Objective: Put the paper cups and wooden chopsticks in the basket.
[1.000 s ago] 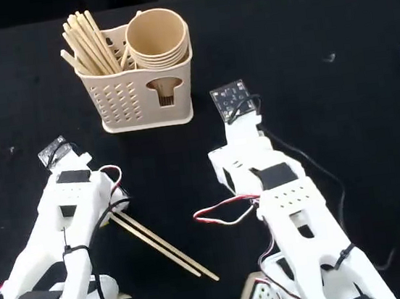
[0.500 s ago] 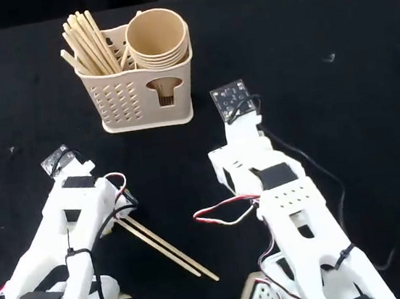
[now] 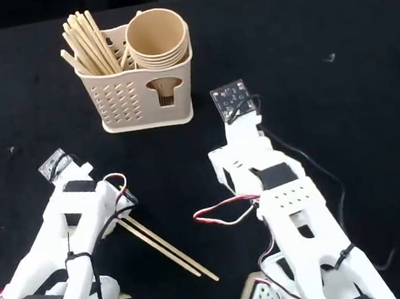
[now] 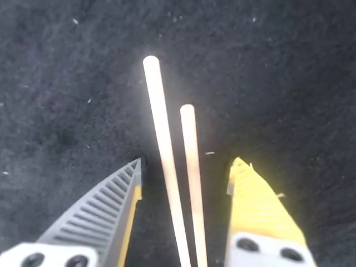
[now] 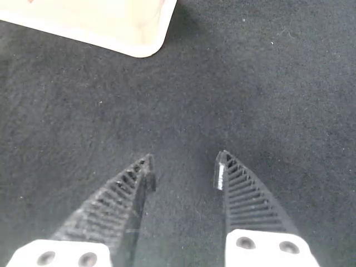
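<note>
Left gripper [image 4: 187, 162] gapes astride two chopsticks [image 4: 159, 122], seemingly not touching; right gripper [image 5: 183, 158] likewise spread near the basket [image 5: 111, 22]

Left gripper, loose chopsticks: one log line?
left gripper: open, jaws astride loose chopsticks | right gripper: open, empty | basket: paper cups inside

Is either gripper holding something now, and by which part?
Nothing is held. The open left gripper straddles the two chopsticks near one end; the right gripper is open too.
</note>
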### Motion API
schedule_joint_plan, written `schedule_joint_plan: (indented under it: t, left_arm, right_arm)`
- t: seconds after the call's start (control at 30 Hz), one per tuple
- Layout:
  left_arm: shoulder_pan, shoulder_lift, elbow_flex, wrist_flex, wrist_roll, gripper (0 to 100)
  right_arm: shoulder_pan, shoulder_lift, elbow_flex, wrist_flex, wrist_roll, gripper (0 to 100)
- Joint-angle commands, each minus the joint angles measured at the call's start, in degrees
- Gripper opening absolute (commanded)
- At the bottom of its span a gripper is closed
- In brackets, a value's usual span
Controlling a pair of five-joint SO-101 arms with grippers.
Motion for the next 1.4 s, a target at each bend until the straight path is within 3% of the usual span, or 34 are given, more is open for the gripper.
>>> schedule_joint_plan:
  t: [0.0,0.2,0.37,0.8,1.0,1.37]
  left_arm:
    - [0.7,0.0,0.4,-1.3,2.0,25]
    - [0.8,0.4,0.0,-1.4,2.0,3]
    - [0.8,0.4,0.2,-1.5,1.5,9]
    - [0.6,0.3,0.3,-3.6,1.3,9]
    - [-6.3,0.1,-0.1,-9.1,-2.5,3]
    - [-20.4,-0.3,-5.3,-19.4,-13.1,3]
  right_arm:
    - [0.7,-2.2,-0.3,-1.5,0.2,18.4]
    - [0.8,-2.2,-0.3,-1.5,0.2,18.4]
    - [0.8,-2.2,-0.3,-1.5,0.2,18.4]
    - [0.8,-2.2,-0.3,-1.5,0.2,18.4]
    - [0.8,-2.2,-0.3,-1.5,0.2,18.4]
    - [0.8,-2.2,-0.3,-1.5,0.2,18.4]
